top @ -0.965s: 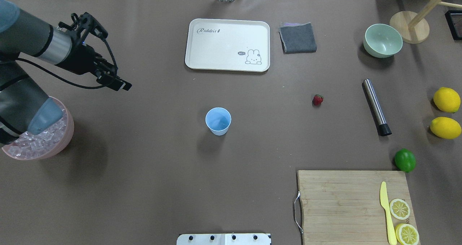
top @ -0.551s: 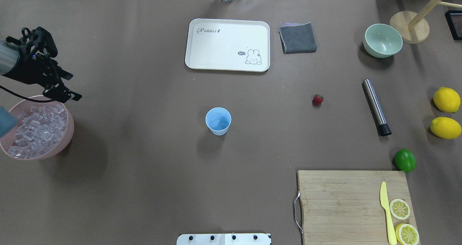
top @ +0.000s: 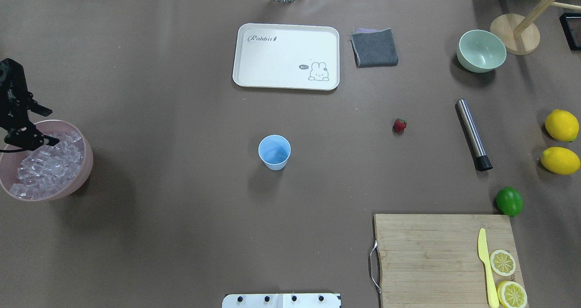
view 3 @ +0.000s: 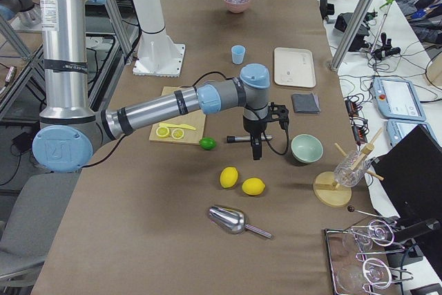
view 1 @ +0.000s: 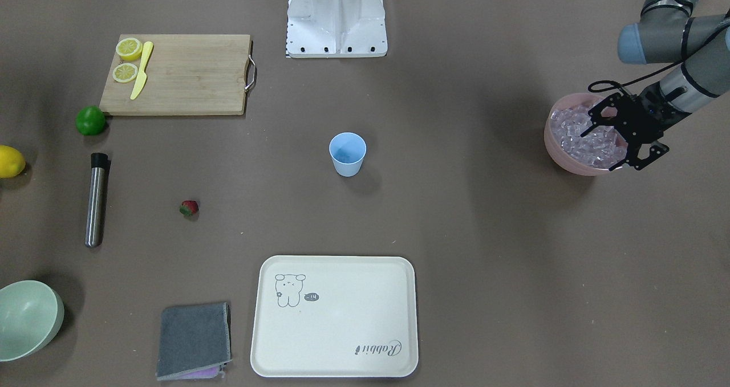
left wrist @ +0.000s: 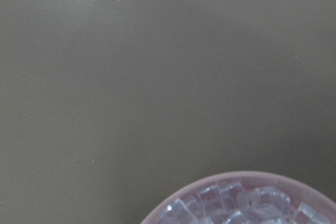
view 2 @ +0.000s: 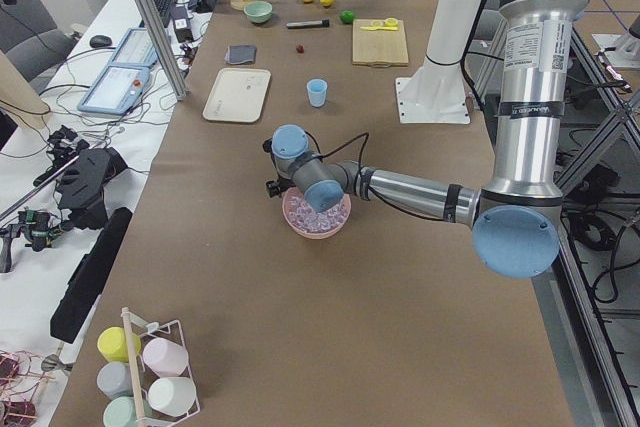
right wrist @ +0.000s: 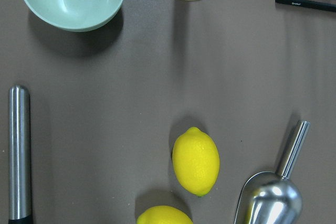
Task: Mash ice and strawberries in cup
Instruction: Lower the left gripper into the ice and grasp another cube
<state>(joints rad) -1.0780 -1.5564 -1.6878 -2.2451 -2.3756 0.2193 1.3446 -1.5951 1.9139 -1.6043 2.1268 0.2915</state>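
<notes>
The light-blue cup [top: 274,151] stands upright mid-table, also in the front view [view 1: 347,153]. The red strawberry [top: 399,125] lies on the table to the cup's right, apart from it. The ice [top: 43,165] fills a pink bowl [top: 86,163] at the table's left edge; it also shows in the left wrist view [left wrist: 236,208]. My left gripper [top: 54,127] is open and empty, its fingers spread above the bowl's far rim and the ice [view 1: 587,139]. My right gripper [view 3: 255,150] shows best in the right side view, above the table near the lemons; I cannot tell its state.
A steel muddler [top: 472,134] lies right of the strawberry. A white rabbit tray [top: 286,56], grey cloth [top: 374,47] and pale green bowl [top: 481,51] sit at the back. Two lemons [top: 562,125], a lime [top: 509,201], a cutting board [top: 445,258] and a metal scoop [right wrist: 270,198] are on the right.
My left arm has swung back to the left, away from the table's middle. Its open gripper now hangs over the ice bowl's far rim. Nothing else moved.
</notes>
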